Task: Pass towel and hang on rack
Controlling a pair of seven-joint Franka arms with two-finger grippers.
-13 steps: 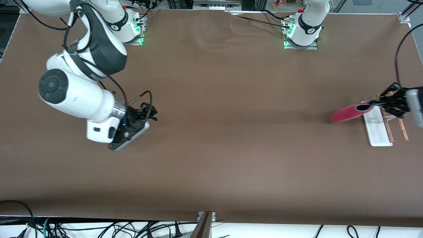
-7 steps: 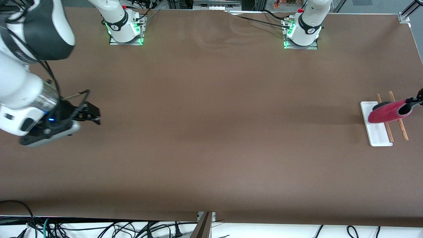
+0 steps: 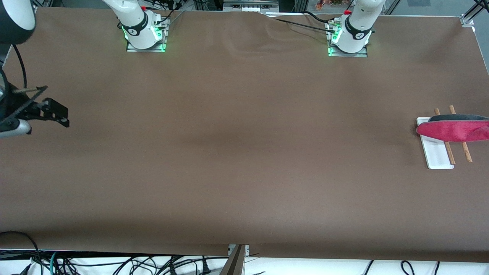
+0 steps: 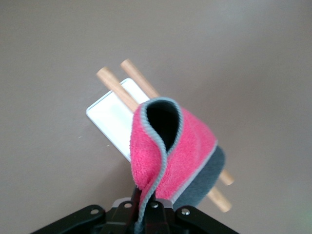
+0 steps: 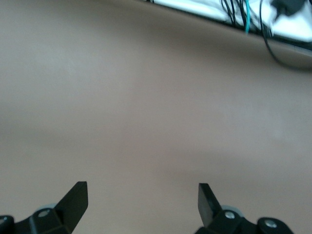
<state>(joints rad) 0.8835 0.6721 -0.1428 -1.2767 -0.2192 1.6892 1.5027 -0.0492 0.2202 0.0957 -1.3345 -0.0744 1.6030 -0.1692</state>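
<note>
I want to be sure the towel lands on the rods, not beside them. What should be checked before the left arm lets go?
1. Towel pinched by the left gripper: ok, its lower end sits between the fingers.
2. Towel over the rack: ok, it spans both rods in the front view.
3. Towel resting on the rods: cannot tell; it may hang above them.
4. Both rods parallel over the white base: ok.
5. Right gripper clear of the rack: ok, open, still moving at the right arm's end of the table.
</note>
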